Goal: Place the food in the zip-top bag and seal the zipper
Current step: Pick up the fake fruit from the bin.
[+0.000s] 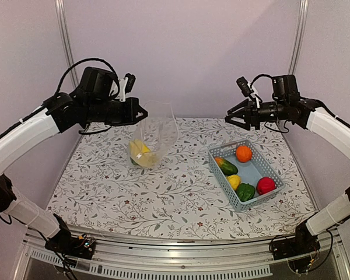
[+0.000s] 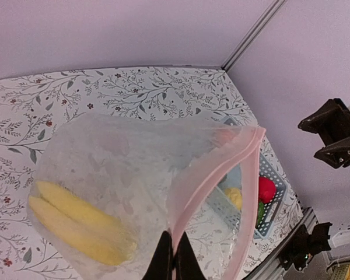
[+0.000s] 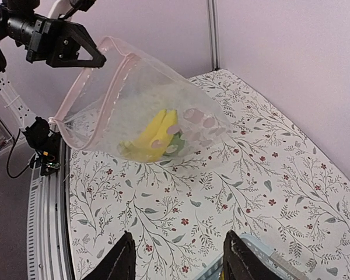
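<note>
One floral-print table (image 1: pixel 181 192), lilac walls (image 1: pixel 192 52), left end effector (image 1: pixel 142 114) pinching zip-top bag (image 1: pixel 158 133), right end effector (image 1: pixel 236 118) parted, empty

The air between the right pincer (image 1: pixel 236 119) and the zip-top bag (image 1: pixel 154 137) is free, and the table (image 1: pixel 181 186) under it is bare. The bag's mouth opens toward that side (its pink zipper (image 2: pixel 221 169) bows wide), but the left pincer (image 1: pixel 141 114) pinches the rim and blocks one spot. The basket (image 1: pixel 252 172) walls ring the food (image 1: pixel 243 153); from above it is open.
</note>
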Controlling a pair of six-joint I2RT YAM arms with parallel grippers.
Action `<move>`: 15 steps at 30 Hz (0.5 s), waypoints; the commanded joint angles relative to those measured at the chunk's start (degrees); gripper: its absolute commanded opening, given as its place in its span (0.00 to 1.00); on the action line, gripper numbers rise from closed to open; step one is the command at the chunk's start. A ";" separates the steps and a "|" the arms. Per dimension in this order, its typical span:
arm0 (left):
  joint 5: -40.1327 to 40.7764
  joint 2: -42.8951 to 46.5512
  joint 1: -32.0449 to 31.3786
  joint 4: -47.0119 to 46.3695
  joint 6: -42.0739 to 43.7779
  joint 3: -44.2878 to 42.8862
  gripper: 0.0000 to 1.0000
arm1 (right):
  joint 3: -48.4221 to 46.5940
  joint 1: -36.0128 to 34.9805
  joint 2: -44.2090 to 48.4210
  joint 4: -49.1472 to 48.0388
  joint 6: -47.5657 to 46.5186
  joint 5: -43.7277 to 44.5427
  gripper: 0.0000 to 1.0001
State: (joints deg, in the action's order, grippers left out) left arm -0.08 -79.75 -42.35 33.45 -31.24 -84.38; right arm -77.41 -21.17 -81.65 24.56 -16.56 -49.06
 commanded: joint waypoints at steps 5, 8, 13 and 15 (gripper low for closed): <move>-0.09 -0.92 0.14 1.99 2.14 -0.46 0.00 | 5.23 1.20 1.93 2.08 -1.75 17.27 0.49; -0.07 -1.72 0.12 2.99 2.95 -0.59 0.00 | 7.90 1.36 1.31 2.33 -2.54 21.97 0.49; -0.10 -2.56 0.16 4.07 3.05 0.03 0.00 | 9.12 1.60 -0.95 5.39 -4.85 26.85 0.52; -0.24 -2.90 0.12 3.48 2.61 0.57 0.00 | 8.56 1.68 -2.86 8.35 -6.80 30.12 0.54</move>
State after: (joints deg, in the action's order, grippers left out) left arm 0.01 -81.76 -42.35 36.05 -29.10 -84.38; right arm -68.58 -19.90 -81.93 28.40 -20.01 -25.87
